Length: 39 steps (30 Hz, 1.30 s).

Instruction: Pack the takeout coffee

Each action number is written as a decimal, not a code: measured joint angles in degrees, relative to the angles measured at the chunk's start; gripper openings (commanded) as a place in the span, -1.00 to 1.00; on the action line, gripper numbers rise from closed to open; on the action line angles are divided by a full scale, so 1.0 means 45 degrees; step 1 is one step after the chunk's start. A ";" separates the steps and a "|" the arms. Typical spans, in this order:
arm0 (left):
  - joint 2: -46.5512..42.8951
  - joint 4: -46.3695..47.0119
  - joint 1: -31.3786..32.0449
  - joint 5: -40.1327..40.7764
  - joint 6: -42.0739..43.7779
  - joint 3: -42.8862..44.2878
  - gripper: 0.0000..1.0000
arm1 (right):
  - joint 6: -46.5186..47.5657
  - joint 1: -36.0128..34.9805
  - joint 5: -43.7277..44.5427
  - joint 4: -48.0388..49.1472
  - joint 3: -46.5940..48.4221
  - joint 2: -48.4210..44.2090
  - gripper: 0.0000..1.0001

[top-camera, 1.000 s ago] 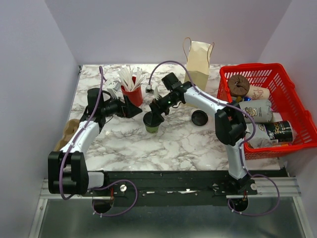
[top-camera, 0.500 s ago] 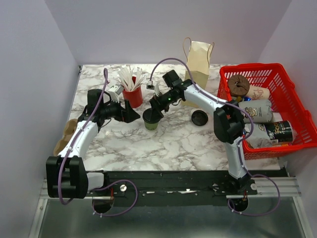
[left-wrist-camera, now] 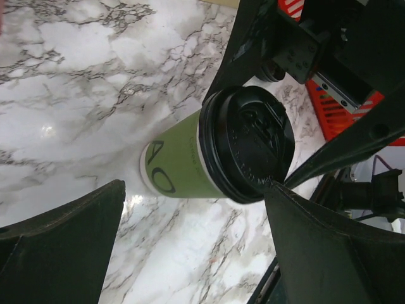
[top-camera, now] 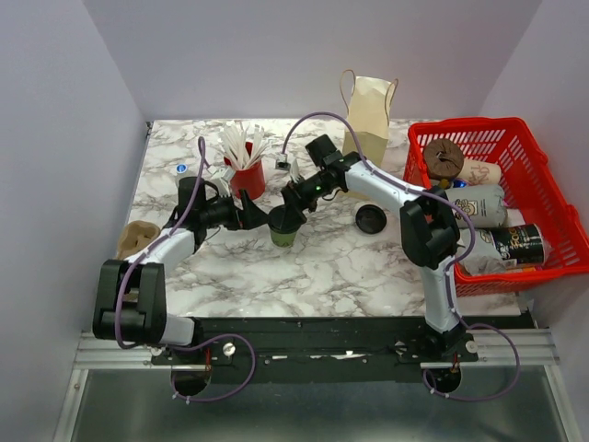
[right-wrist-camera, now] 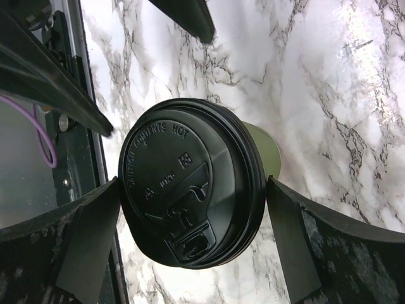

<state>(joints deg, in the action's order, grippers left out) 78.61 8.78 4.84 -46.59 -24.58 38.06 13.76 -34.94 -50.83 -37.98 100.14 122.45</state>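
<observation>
Olive-green takeout coffee [top-camera: 283, 234] stands upright mid-surface [top-camera: 340, 267]. My right tool [top-camera: 293, 208] straddles its black lid [right-wrist-camera: 190, 190], spread wide, gripping nothing; my left tool [top-camera: 251, 217], equally wide and empty, sits just left. Grasping step: close, then lift.

Olive-green cup [left-wrist-camera: 174, 168] (black lid [left-wrist-camera: 253, 145]), grey-veined white marble table [top-camera: 350, 267], red basket [top-camera: 552, 180], tan paper bag [top-camera: 368, 110]

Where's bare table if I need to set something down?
The table is bare along its near strip, in front of the green cup. Crowded behind: red stick cup, paper bag, loose black disc.
</observation>
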 measured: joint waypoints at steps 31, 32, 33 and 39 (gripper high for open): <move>0.2327 0.1137 0.0646 0.0447 -0.1729 0.0559 0.95 | -0.1316 0.0486 -0.0656 0.1107 -0.2506 -0.1642 1.00; 0.2327 0.1137 0.0646 0.0447 -0.1724 0.0554 0.95 | -0.1399 0.0573 -0.0772 0.1205 -0.2667 -0.1749 1.00; 0.2317 0.1137 0.0646 0.0447 -0.1715 0.0544 0.95 | -0.1515 0.0641 -0.0957 0.1273 -0.2798 -0.1797 1.00; 0.2317 0.1185 0.0646 0.0447 -0.1676 0.0534 0.95 | -0.2399 0.0952 -0.1855 0.1778 -0.2919 -0.1836 0.96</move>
<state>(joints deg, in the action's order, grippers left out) 89.03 14.11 7.75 -44.58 -32.12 40.47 2.96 -30.65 -59.18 -29.98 87.00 114.19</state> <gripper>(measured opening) 0.979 0.996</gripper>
